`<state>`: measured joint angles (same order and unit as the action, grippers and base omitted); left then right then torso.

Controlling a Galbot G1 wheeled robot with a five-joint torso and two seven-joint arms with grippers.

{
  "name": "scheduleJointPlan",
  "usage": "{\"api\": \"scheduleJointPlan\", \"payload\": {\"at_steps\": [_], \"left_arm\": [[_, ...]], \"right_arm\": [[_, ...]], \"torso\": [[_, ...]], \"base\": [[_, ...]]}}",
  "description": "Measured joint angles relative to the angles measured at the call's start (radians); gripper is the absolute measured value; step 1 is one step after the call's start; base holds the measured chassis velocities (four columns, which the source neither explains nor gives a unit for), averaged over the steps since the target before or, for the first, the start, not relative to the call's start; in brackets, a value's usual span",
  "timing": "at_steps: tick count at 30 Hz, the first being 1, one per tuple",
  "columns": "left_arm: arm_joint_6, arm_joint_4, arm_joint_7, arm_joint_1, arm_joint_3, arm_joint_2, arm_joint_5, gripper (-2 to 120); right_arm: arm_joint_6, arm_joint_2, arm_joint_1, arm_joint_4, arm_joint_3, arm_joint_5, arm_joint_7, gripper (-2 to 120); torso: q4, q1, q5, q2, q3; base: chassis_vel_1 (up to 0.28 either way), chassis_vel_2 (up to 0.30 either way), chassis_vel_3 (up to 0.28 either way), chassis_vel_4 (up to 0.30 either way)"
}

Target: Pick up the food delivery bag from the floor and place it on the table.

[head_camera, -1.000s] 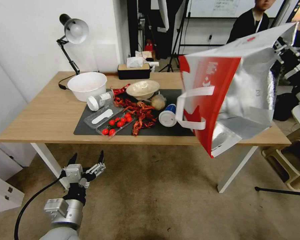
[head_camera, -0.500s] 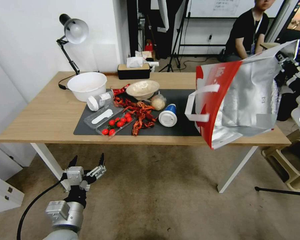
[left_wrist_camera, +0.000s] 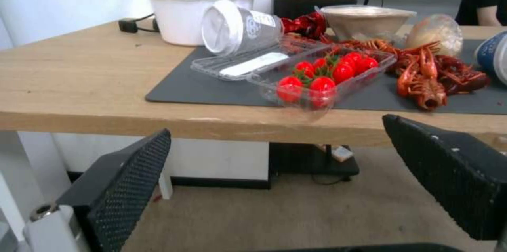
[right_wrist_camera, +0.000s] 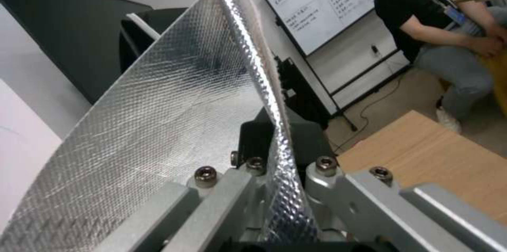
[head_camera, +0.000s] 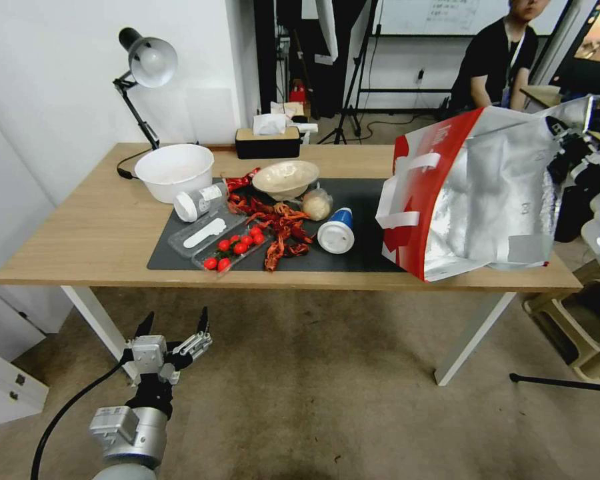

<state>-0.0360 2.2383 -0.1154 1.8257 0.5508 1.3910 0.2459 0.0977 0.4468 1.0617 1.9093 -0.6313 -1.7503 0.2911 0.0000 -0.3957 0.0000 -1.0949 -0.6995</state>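
- Beige carpet runs under the table [head_camera: 80, 240], a light-wood top on white legs, set against a white wall, with a dark grey mat [head_camera: 360, 200] along its middle.
- At the table's right end, the food delivery bag [head_camera: 473, 193] rests on the tabletop, tilted, its red side facing the mat and its foil-lined mouth open toward me; a white strap handle [head_camera: 403, 193] hangs down the red side.
- My right gripper [head_camera: 567, 157] holds the bag's upper rim beyond the table's right edge; in the right wrist view the foil edge [right_wrist_camera: 275, 125] is pinched between my closed fingers.
- My left gripper [head_camera: 173, 327] hangs low over the carpet near the table's front left leg, fingers spread and holding nothing.
- On the mat lie a tray of cherry tomatoes [left_wrist_camera: 322, 77], red crayfish [left_wrist_camera: 427, 77] and a tipped cup [left_wrist_camera: 237, 30].
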Motion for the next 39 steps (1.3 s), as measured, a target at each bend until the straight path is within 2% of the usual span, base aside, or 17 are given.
{"api": "scheduleJointPlan", "payload": {"at_steps": [11,13,15,16,17,20,21,26,29,30,33,34,36,39], "left_arm": [[-0.008,0.001,0.007,0.008,0.003,0.006,0.000,100],[-0.008,0.002,0.012,0.011,0.002,0.009,-0.001,100],[-0.008,0.002,0.012,0.011,0.002,0.010,-0.001,100],[-0.008,0.002,0.011,0.012,0.001,0.010,-0.002,100],[-0.008,0.002,0.011,0.012,0.001,0.010,-0.002,100],[-0.009,0.003,0.009,0.012,0.002,0.006,-0.002,100],[-0.009,0.004,0.008,0.012,0.002,0.004,-0.001,100],[-0.010,0.005,0.006,0.009,0.002,0.001,-0.001,100],[-0.008,0.007,0.012,0.010,0.000,0.000,0.000,100],[-0.008,0.007,0.012,0.010,0.000,0.000,0.000,100],[-0.006,0.014,0.015,0.012,-0.003,0.001,0.002,100],[-0.006,0.014,0.015,0.012,-0.003,0.001,0.002,100],[-0.005,0.015,0.015,0.012,-0.003,0.001,0.004,100],[0.000,0.022,0.015,0.012,0.001,-0.002,0.013,100]], "right_arm": [[-0.024,-0.003,-0.030,-0.004,0.016,0.010,0.038,0],[-0.024,-0.003,-0.061,-0.011,0.039,0.033,0.053,12],[-0.023,-0.003,-0.069,-0.012,0.045,0.041,0.055,14],[-0.020,-0.006,-0.086,-0.013,0.059,0.052,0.060,22],[-0.020,-0.006,-0.086,-0.013,0.059,0.052,0.060,22],[-0.020,-0.013,-0.096,-0.010,0.064,0.049,0.064,34],[-0.020,-0.015,-0.096,-0.009,0.065,0.049,0.063,40],[-0.020,-0.017,-0.086,-0.005,0.064,0.055,0.049,52],[-0.023,-0.019,-0.075,0.002,0.063,0.068,0.045,68],[-0.023,-0.019,-0.075,0.002,0.063,0.068,0.045,68],[-0.026,-0.022,-0.068,0.009,0.062,0.075,0.045,82],[-0.026,-0.022,-0.068,0.009,0.062,0.075,0.045,82],[-0.028,-0.022,-0.058,0.017,0.058,0.080,0.050,93],[-0.028,-0.025,-0.040,0.032,0.048,0.089,0.057,99]], "torso": [[-0.0001,0.000,0.0000,0.000,0.000],[0.0000,0.000,0.0000,0.000,0.000],[0.0000,0.000,0.0000,0.000,0.000],[0.0001,0.000,0.0000,0.000,0.000],[0.0001,0.000,0.0000,0.000,0.000],[0.0001,0.000,0.0000,0.000,0.000],[0.0000,0.000,0.0000,0.000,0.000],[-0.0001,0.000,0.0000,0.000,0.000],[-0.0001,0.000,0.0000,0.000,0.000],[-0.0001,0.000,0.0000,0.000,0.000],[-0.0001,0.000,0.0000,0.000,0.000],[-0.0001,0.000,0.0000,0.000,0.000],[0.0000,0.000,0.0000,0.000,0.000],[0.0000,0.000,0.0000,0.000,0.000]], "base": [[0.000,0.000,0.000,0.000],[0.000,0.000,0.000,0.000],[0.000,0.000,0.000,0.000],[0.000,0.000,0.000,0.000],[0.000,0.000,0.000,0.000],[0.000,0.000,0.000,0.000],[0.000,0.000,0.000,0.000],[0.000,0.000,0.000,0.000],[0.000,0.000,0.000,0.000],[0.000,0.000,0.000,0.000],[0.000,0.000,0.000,0.000],[0.000,0.000,0.000,0.000],[0.000,0.000,0.000,0.000],[0.000,0.000,0.000,0.000]]}}
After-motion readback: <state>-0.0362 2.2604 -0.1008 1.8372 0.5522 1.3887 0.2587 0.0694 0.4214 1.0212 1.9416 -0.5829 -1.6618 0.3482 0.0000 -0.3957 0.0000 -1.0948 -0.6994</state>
